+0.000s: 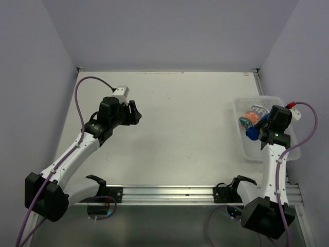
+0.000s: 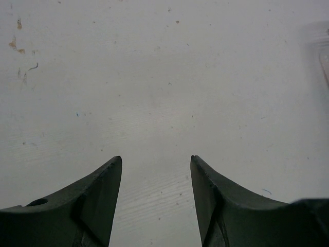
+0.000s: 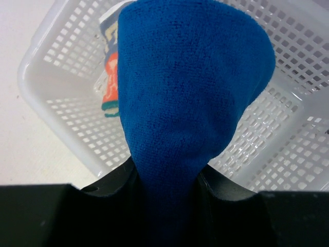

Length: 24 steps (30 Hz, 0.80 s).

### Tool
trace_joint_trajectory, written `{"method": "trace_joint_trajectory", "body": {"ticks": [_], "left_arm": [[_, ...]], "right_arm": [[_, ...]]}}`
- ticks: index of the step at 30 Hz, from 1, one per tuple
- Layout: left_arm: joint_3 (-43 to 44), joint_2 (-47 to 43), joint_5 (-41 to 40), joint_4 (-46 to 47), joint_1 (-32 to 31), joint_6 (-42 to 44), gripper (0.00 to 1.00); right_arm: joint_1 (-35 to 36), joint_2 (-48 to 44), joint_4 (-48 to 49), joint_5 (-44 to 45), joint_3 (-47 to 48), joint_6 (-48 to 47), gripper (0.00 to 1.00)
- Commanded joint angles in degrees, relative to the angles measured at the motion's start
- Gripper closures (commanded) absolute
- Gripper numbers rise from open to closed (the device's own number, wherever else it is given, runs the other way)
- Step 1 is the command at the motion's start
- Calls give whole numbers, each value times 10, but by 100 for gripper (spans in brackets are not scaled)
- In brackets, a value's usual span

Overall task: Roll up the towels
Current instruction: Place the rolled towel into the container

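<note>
In the top external view, the left arm [image 1: 77,149] is seen stretched over the left half of the counter [image 1: 180,134]. The left jaws are held parted with nothing between them, and only bare counter lies ahead of their tips. The right arm [image 1: 275,154] is reached out to the white mesh basket [image 1: 240,105] at the counter's right edge. The blue towel [image 1: 252,133] is gripped in the right jaws as a compact bundle, at the basket's near-left wall. The patterned towel [image 1: 253,116] is laid inside the basket, just beyond the tips of the right jaws and close beside the blue one. Whether the two cloths are touching cannot be told.

In the left wrist view, the two dark fingers [image 2: 97,206] are shown apart with a clear gap between them, and nothing is held. The speckled counter [image 2: 164,77] is seen through the gap and ahead of the jaws.

In the right wrist view, the blue towel [image 3: 190,92] is clamped between the right jaws. It is pinched narrow at the grip and bulges wide ahead of the tips. The jaws are closed onto the cloth and kept partly apart by its thickness. The basket [image 3: 288,154] is seen ahead of the jaws, behind the towel. The patterned towel [image 3: 109,72] is seen inside it, ahead and to the left of the jaws, mostly hidden by the blue cloth. Whether the blue towel is resting on the basket's floor cannot be told.
</note>
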Motion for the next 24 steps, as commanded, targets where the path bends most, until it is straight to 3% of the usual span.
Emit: {"method": "trace_joint_trajectory", "body": {"ticks": [1,9,24], "left_arm": [[-1,-11,10,7,4,15,40],[1,-16,9,3,4,12,40],[-3,-7,22,7,3,9,40]], "right_arm": [[-36,15,95,-34,-33,-25,100],[-83,54,183,-119,-77,-33,100],[-84,132,333,-134,-170,-40,100]]}}
